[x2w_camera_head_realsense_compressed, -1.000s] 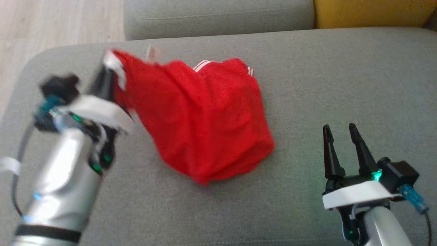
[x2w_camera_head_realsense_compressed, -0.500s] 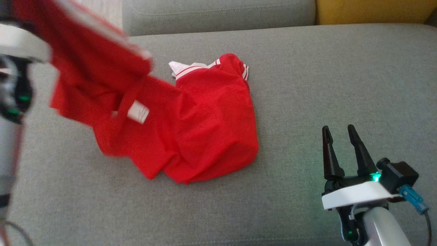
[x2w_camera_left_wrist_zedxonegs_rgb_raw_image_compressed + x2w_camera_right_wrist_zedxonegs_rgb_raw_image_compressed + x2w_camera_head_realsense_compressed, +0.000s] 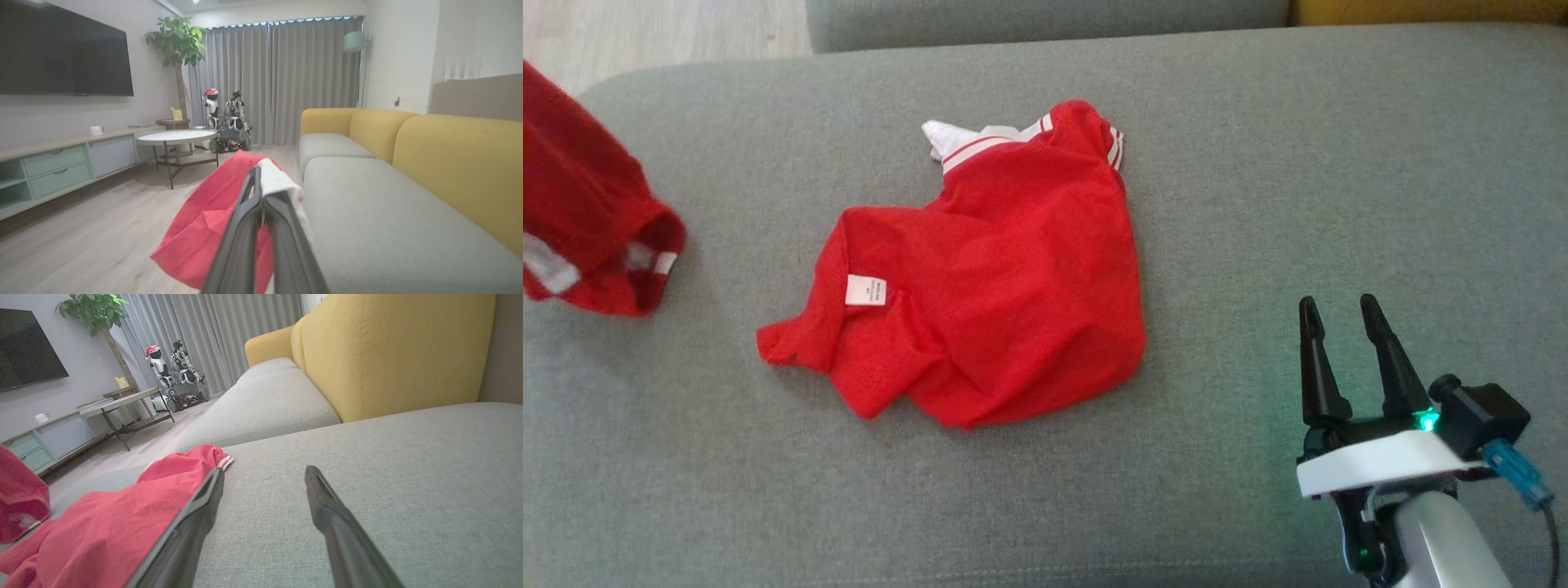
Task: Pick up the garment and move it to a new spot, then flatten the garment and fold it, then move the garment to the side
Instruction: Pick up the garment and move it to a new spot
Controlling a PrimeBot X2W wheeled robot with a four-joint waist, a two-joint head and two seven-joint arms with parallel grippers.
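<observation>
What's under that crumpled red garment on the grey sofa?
The grey fabric sofa seat shows all around the crumpled red mesh garment, and a white cloth corner pokes out at its far edge. Anything beneath is covered.

held garment [image 3: 584, 216] cut off at edge, label [image 3: 866, 290] unreadable

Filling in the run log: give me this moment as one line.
left gripper: shut on red garment, held aloft | right gripper: open, empty | second red garment: crumpled on grey cushion
</observation>
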